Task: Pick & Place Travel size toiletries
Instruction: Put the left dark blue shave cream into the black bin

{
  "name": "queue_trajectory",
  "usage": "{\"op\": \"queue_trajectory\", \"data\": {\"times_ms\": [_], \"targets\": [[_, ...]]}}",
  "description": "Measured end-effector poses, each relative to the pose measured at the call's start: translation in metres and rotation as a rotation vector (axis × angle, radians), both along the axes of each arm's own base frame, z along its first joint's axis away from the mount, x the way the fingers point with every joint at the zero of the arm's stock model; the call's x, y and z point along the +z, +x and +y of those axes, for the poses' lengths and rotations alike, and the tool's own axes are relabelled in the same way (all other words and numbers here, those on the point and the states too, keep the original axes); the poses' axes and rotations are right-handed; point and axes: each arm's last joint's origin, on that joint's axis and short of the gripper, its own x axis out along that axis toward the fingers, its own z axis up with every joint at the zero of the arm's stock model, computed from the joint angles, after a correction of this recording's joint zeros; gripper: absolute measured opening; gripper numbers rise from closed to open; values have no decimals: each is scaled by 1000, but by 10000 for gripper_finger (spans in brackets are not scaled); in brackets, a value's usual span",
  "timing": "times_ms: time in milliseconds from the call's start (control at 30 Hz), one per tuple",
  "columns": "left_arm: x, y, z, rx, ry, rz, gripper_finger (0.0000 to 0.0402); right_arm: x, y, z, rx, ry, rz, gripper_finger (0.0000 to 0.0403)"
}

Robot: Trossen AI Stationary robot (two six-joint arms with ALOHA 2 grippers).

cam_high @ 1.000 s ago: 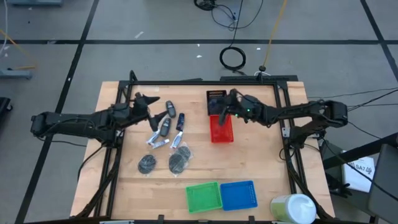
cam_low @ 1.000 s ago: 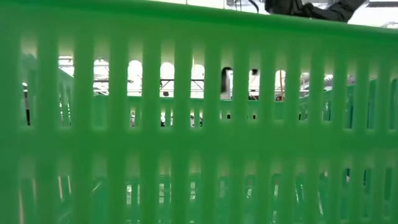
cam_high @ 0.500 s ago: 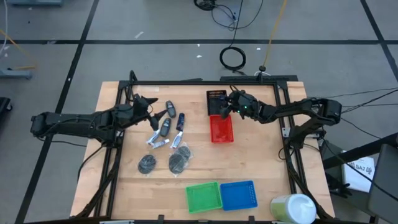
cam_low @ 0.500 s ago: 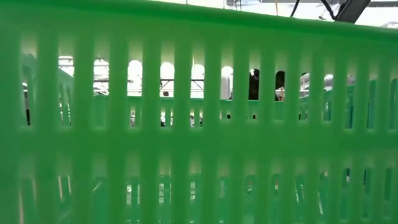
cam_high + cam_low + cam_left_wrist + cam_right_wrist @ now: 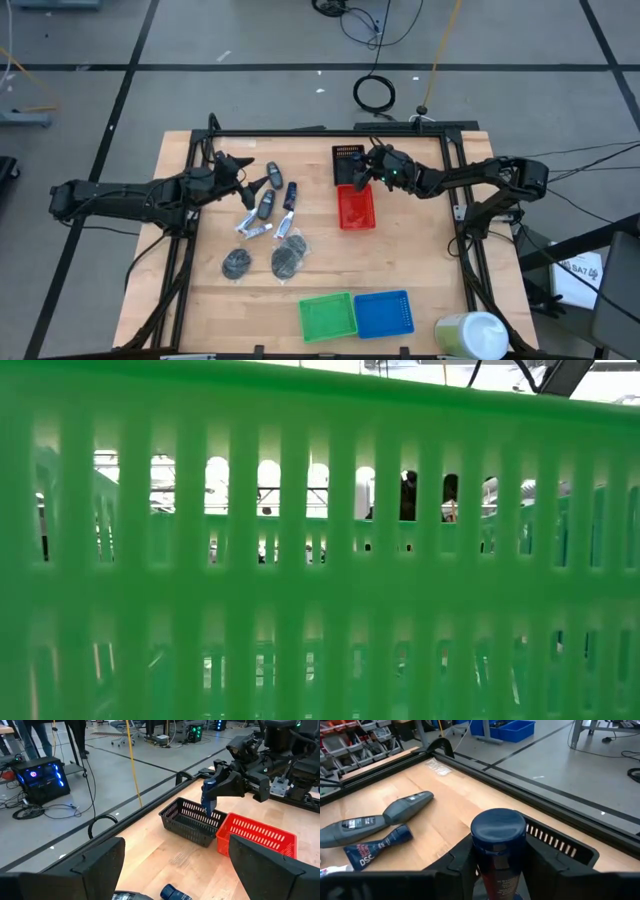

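Holding a dark blue mini bottle (image 5: 498, 851) clamped upright over the black basket (image 5: 191, 821) at the desk's 12 o'clock, right hand (image 5: 362, 175) next needs to lower and release; left hand (image 5: 232, 172) waits open near remaining toiletries (image 5: 266, 203).

Black basket (image 5: 347, 160) touching red basket (image 5: 356, 207)

Overhead camera downward; low camera seemingly right behind green basket (image 5: 320, 560).
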Motion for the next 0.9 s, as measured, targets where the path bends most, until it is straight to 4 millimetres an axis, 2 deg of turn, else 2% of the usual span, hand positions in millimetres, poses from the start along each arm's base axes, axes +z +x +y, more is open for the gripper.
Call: {"op": "queue_trajectory", "data": {"times_ms": [567,900], "targets": [[0,0,0,2,-7,-5,349,5,1,-3,-14,-7,-61,118],[0,0,0,5,-17,-10,349,-12,7,-15,1,34,-15,120]]}}
